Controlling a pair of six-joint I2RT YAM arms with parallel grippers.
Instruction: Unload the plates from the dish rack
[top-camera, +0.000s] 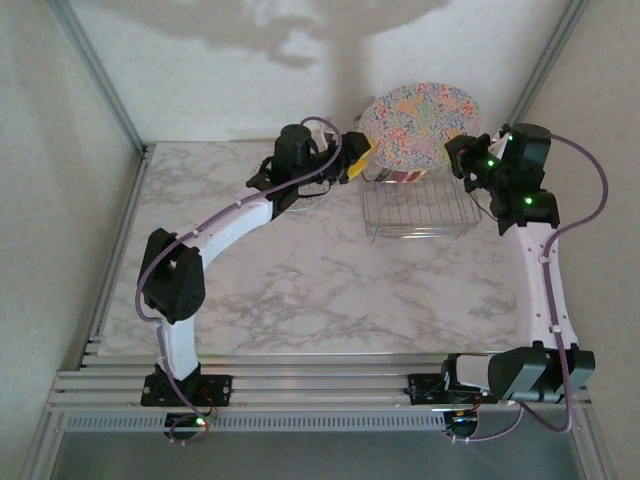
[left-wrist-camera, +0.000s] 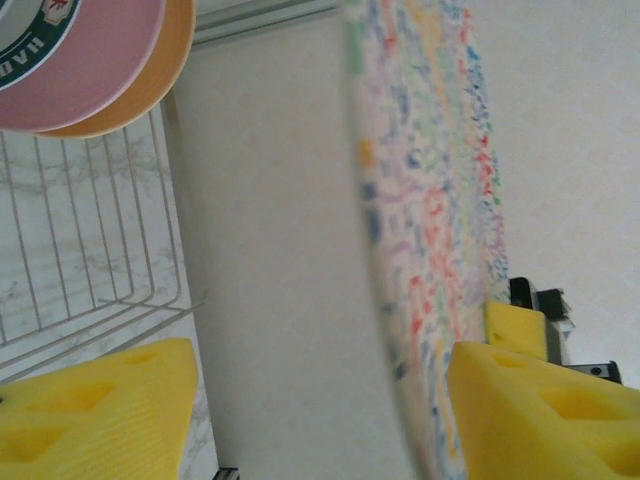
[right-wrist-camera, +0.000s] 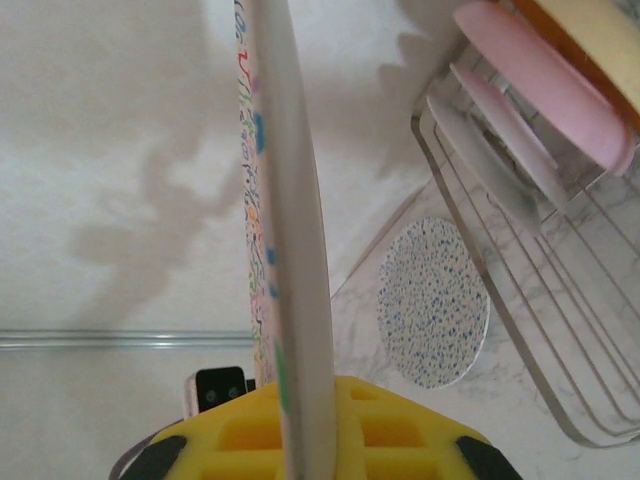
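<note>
A multicoloured floral plate (top-camera: 420, 122) hangs upright over the silver wire dish rack (top-camera: 415, 212). My right gripper (top-camera: 463, 156) is shut on its right rim; in the right wrist view the plate (right-wrist-camera: 290, 200) runs edge-on into the yellow pads (right-wrist-camera: 400, 430). My left gripper (top-camera: 355, 160) stands open astride the plate's left rim. In the left wrist view the plate (left-wrist-camera: 430, 230) lies close against the right finger (left-wrist-camera: 540, 410), with a wide gap to the left finger (left-wrist-camera: 100, 410). Pink (left-wrist-camera: 100, 60), orange (left-wrist-camera: 165, 60) and white emblem (left-wrist-camera: 25, 45) plates stand in the rack.
A round blue-speckled plate (right-wrist-camera: 432, 302) lies flat on the marble table beyond the rack's end. The rack wires (right-wrist-camera: 560, 300) lie well below and to the left of my right gripper. A pale wall stands right behind the rack. Bare marble (top-camera: 300, 280) lies in front of it.
</note>
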